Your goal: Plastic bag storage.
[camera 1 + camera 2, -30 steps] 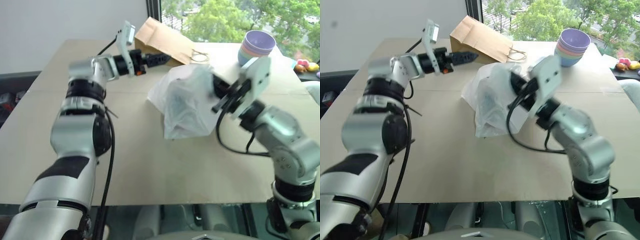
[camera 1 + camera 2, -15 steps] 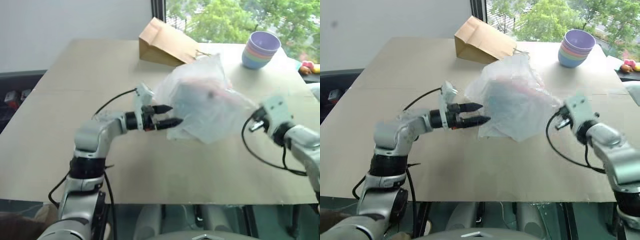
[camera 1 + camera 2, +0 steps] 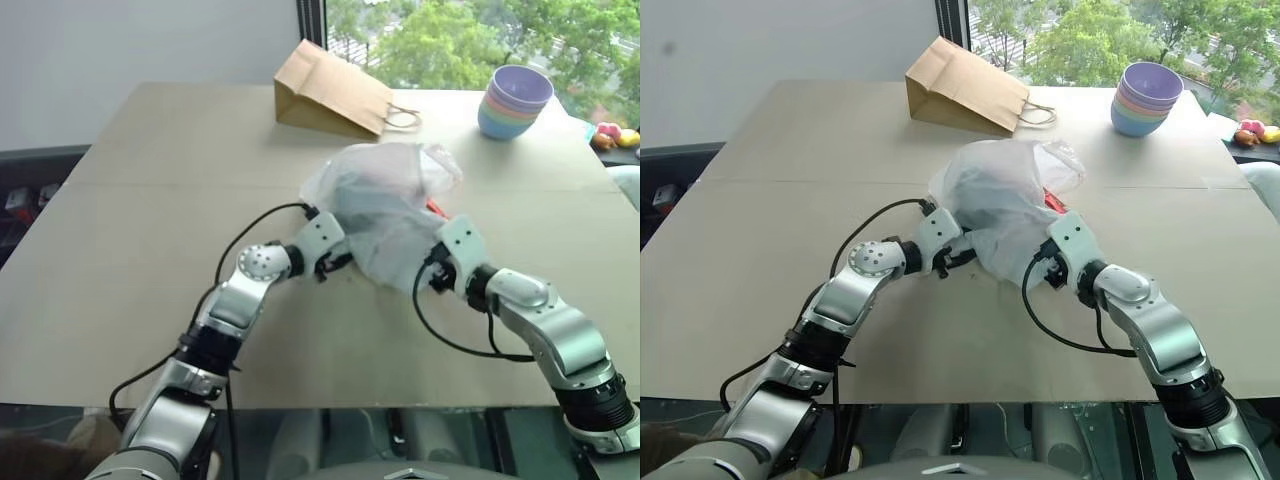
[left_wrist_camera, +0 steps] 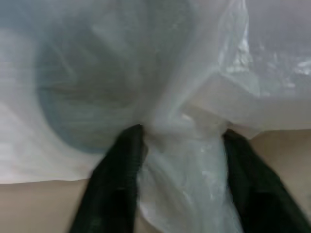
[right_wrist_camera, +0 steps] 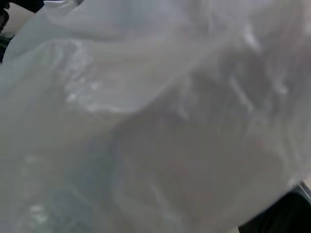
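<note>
While the crinkly translucent whitish plastic bag (image 3: 385, 205) sat mid-surface (image 3: 130, 250), we had our left pincer (image 4: 177, 150) pinching a gathered fold, likely to bunch it. Our right pincer (image 3: 432, 272) pressed the opposite side; we couldn't tell its state.

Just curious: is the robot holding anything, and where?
The left gripper has a bunched fold of the plastic bag between its fingers; the right gripper's hold cannot be told.
</note>
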You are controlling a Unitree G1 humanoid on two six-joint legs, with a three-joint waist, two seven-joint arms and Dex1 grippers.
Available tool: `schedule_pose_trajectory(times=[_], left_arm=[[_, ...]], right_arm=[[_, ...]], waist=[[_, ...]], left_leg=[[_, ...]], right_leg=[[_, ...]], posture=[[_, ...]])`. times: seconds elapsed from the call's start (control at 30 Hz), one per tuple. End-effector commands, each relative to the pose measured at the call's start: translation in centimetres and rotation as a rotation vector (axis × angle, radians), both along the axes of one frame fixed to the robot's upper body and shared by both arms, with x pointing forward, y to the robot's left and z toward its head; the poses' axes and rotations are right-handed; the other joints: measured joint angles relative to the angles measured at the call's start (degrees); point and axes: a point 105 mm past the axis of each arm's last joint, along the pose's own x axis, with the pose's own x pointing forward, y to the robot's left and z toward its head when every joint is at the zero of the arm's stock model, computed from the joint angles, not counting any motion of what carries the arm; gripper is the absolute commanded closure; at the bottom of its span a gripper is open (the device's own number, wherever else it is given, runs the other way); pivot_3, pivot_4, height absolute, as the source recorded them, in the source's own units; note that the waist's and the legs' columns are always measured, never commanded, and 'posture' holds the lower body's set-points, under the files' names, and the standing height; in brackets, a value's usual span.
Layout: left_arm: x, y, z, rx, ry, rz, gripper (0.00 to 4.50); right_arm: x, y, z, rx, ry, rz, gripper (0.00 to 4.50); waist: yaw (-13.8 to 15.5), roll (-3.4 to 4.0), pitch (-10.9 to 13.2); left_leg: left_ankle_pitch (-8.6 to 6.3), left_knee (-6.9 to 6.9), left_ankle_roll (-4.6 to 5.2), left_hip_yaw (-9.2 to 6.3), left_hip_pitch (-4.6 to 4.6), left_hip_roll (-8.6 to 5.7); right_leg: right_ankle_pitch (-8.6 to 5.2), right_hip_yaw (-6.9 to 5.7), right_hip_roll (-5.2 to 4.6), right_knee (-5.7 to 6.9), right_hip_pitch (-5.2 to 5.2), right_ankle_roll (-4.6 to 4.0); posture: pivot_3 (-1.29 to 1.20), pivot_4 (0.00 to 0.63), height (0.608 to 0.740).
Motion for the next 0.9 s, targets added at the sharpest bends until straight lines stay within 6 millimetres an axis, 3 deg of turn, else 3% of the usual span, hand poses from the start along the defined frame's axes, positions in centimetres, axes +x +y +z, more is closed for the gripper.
schedule_pose_trajectory(times=[0.03,0.07,0.2,0.33,0.4,0.5,0.57,0.63,0.77,0.83,0.9], left_arm=[[1.1,3.3,4.1,-0.076,-0.096,-0.005,3.96],[1.4,4.3,4.6,-0.076,-0.101,0.001,4.47],[3.6,9.3,6.1,0.043,-0.141,0.062,4.47],[5.4,12.5,7.7,0.104,-0.195,0.143,4.47],[5.9,14.1,8.6,0.119,-0.213,0.186,4.5],[5.3,15.5,9.2,0.026,-0.144,0.177,3.71],[4.7,15.6,9.3,-0.066,-0.093,0.15,2.87],[3.2,15.0,10.2,-0.241,0.015,0.067,2.03],[-2.9,14.7,11.0,-0.461,0.312,-0.09,2.03],[-6.3,13.7,10.2,-0.461,0.448,-0.15,2.03],[-8.4,12.5,9.0,-0.431,0.512,-0.17,2.03]], right_arm=[[-0.9,-1.4,3.6,-0.008,-0.108,0.0,1.55],[-1.3,-1.7,3.9,-0.009,-0.113,0.004,1.55],[-3.9,-1.4,5.7,0.057,-0.118,0.121,1.55],[-5.3,-1.1,6.1,0.048,-0.121,0.2,1.55],[-5.7,-0.6,6.7,0.088,-0.128,0.222,1.01],[-6.2,0.8,8.0,0.119,-0.198,0.261,0.0],[-6.1,1.4,8.4,0.158,-0.209,0.26,0.0],[-4.7,0.8,8.4,0.173,-0.205,0.181,0.0],[-0.6,-2.0,7.7,0.052,-0.234,-0.018,0.0],[1.3,-2.6,7.3,0.0,-0.244,-0.081,0.0],[2.7,-2.4,7.1,-0.001,-0.246,-0.112,0.0]], waist=[[-0.02,0.0,0.0],[-0.01,0.0,0.0],[0.14,0.0,0.0],[0.59,-0.02,0.01],[0.63,-0.05,0.03],[0.47,-0.06,0.04],[0.42,-0.06,0.03],[0.51,-0.08,0.04],[0.03,-0.17,0.08],[-0.88,-0.14,0.11],[-0.74,-0.1,0.13]], left_leg=[[0.0,0.0,0.0,0.01,-0.01,0.01],[0.0,0.0,0.0,0.0,0.0,0.01],[0.0,0.0,0.0,-0.06,0.04,0.02],[0.0,0.0,0.01,-0.03,0.02,0.01],[-0.02,0.0,0.04,-0.01,0.0,0.01],[-0.03,0.0,0.05,-0.02,-0.06,0.01],[-0.04,-0.03,0.06,-0.01,-0.08,0.04],[-0.04,-0.03,0.06,-0.03,-0.09,0.04],[-0.04,-0.03,0.06,0.02,-0.1,0.06],[-0.04,-0.1,0.06,0.06,-0.14,0.05],[-0.04,-0.23,0.06,0.13,-0.11,0.06]], right_leg=[[-0.01,0.0,0.0,0.0,-0.02,0.01],[-0.03,-0.01,0.0,0.01,-0.02,0.04],[-0.06,-0.07,0.04,0.04,0.01,0.05],[-0.05,-0.07,0.02,-0.02,0.03,0.07],[-0.05,-0.07,0.02,-0.09,0.04,0.07],[-0.05,-0.08,0.02,-0.09,0.0,0.07],[-0.05,-0.07,0.03,-0.09,-0.04,0.07],[-0.05,-0.1,0.03,-0.09,-0.04,0.07],[-0.04,-0.07,-0.04,-0.08,-0.04,0.06],[-0.07,-0.04,-0.12,-0.07,-0.14,0.08],[-0.1,0.05,-0.15,-0.06,-0.26,0.11]], posture=[[0.0,0.15,0.74],[0.0,0.15,0.74],[0.0,0.15,0.74],[0.0,0.15,0.74],[0.0,0.15,0.74],[0.0,0.15,0.74],[0.0,0.15,0.74],[0.0,0.15,0.74],[0.0,0.15,0.74],[0.0,0.15,0.74],[0.0,0.15,0.74]])
